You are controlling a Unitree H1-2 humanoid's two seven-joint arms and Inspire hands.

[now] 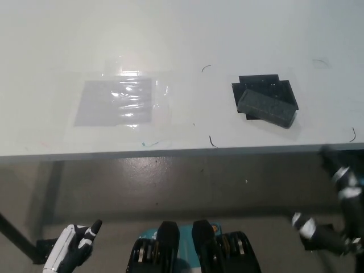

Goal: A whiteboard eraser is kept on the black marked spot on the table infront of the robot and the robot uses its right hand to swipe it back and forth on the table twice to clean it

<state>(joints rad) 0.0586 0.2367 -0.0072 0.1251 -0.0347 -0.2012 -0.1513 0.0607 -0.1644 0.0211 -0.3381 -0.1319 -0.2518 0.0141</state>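
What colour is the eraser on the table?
Dark grey. The eraser lies tilted on its black marked spot, seen in the head view.

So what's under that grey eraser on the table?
The eraser lies tilted on a black marked patch, whose edges show around it. The patch's middle is covered.

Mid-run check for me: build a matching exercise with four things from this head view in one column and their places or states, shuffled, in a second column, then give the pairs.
Things:
1. eraser
2. clear plastic sheet
3. left hand
4. right hand

Places or states:
A. white, low at the picture's lower left, below the table edge
B. lying tilted on the black marked spot, untouched
C. black, at the lower right, off the table
D. flat and shiny on the table's left part

Pairs: 1-B, 2-D, 3-A, 4-C
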